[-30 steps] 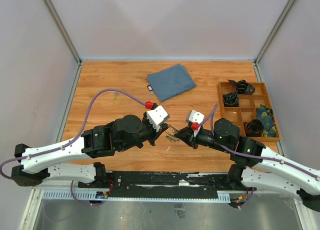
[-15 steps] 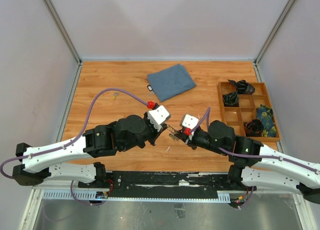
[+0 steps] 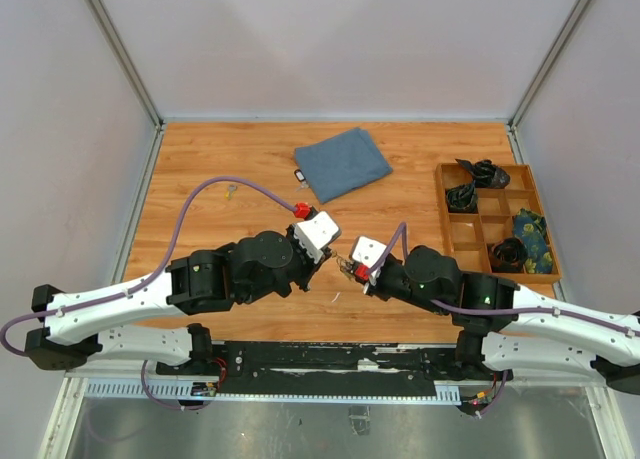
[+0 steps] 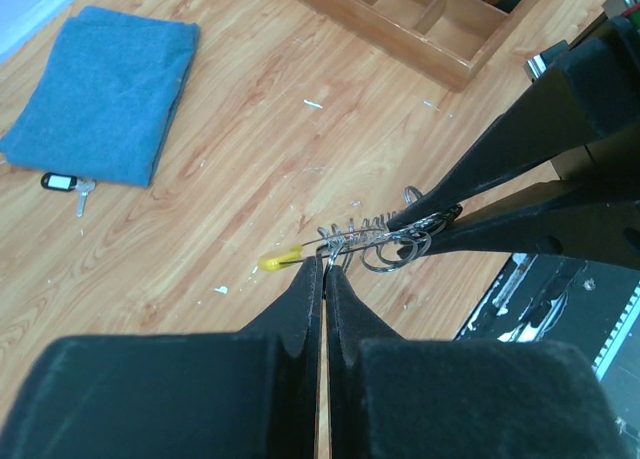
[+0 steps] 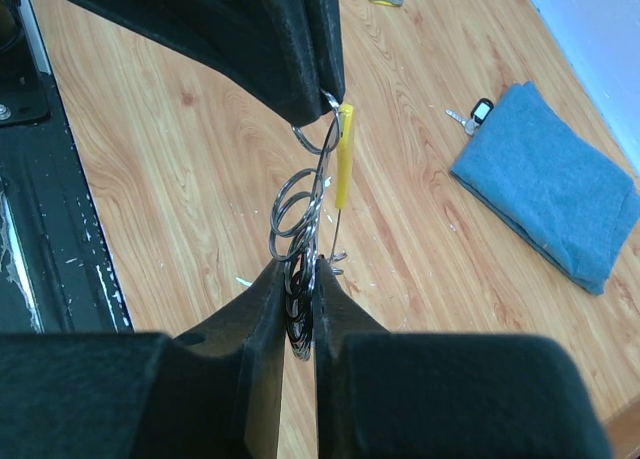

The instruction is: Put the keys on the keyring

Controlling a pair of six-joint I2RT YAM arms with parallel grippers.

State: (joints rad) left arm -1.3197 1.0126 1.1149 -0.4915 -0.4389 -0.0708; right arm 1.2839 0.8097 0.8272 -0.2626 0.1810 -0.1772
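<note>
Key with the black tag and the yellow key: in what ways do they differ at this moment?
The key with the black tag lies flat on the table beside the blue cloth; the yellow key is held up in the air at the keyring. One head is black, the other yellow. Both are small.

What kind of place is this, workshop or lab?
Probably a robot lab test cell: a wooden tabletop boxed in by plain walls, left arm and right arm bolted at its near edge, and a sorting tray.
</note>
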